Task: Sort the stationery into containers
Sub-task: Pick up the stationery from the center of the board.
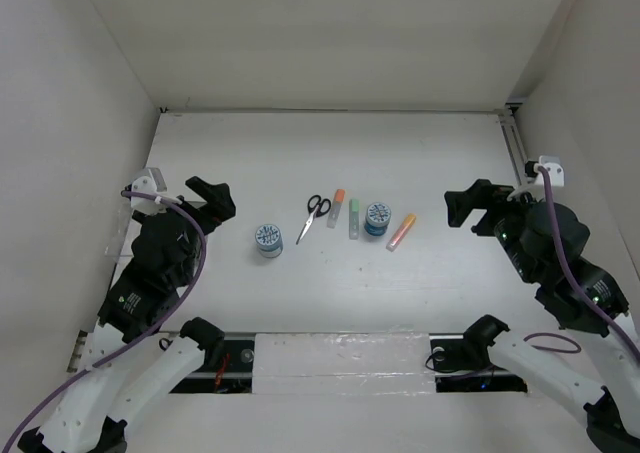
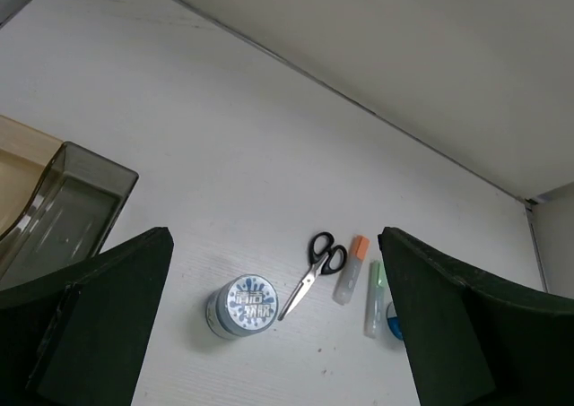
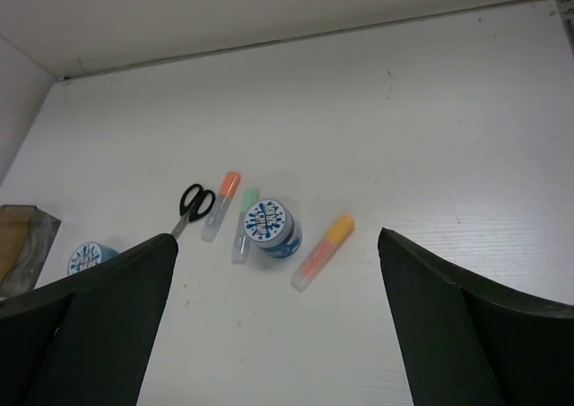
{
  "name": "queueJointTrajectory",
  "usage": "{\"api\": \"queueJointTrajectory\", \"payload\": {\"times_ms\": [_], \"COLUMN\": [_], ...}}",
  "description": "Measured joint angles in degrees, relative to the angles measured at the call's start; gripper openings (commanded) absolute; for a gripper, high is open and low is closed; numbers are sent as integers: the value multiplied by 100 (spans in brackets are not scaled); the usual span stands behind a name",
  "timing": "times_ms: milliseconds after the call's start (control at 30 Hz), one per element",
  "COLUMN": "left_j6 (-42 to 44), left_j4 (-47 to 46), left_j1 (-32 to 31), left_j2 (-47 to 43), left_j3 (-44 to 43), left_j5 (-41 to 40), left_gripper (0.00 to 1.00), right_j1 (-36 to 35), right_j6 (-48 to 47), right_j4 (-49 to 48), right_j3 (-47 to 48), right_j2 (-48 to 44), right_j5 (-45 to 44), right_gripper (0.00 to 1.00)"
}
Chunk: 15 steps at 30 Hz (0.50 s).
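The stationery lies in a row mid-table: a blue-and-white lidded tub, black-handled scissors [image 1: 314,216], an orange-capped pen [image 1: 336,209], a green-capped pen [image 1: 353,218], a second tub [image 1: 378,218] and an orange-pink highlighter [image 1: 401,232]. My left gripper [image 1: 212,199] hangs open, left of the first tub [image 2: 242,306], with nothing between its fingers [image 2: 108,316]. My right gripper [image 1: 468,205] is open too, right of the highlighter [image 3: 323,252], and holds nothing. A smoky dark container [image 2: 72,200] sits at the far left. This see-through container is plainly visible.
White walls close the table in on the left, back and right. A metal rail [image 1: 515,153] runs along the right edge. A beige shape [image 2: 13,168] lies just beyond the dark container. Both arm bases and cables fill the near edge.
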<state>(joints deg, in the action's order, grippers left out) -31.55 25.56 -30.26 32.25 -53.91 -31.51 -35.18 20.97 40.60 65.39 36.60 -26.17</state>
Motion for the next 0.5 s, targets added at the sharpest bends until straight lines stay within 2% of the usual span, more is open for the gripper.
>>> {"api": "queueJointTrajectory", "payload": {"times_ms": [333, 500], "left_j6": [24, 103], "left_j4": [-87, -83], "left_j1": [0, 0], "left_j2": [-201, 474], "left_j3": [144, 111], "left_j5": [264, 509], "left_gripper": [100, 100], "right_j1": [0, 0], "right_j6": [26, 101], "right_j4": [-286, -404], "right_j3": [-433, -503], "right_j2": [-304, -81], "right_j5": [232, 507], "right_gripper": [100, 100]}}
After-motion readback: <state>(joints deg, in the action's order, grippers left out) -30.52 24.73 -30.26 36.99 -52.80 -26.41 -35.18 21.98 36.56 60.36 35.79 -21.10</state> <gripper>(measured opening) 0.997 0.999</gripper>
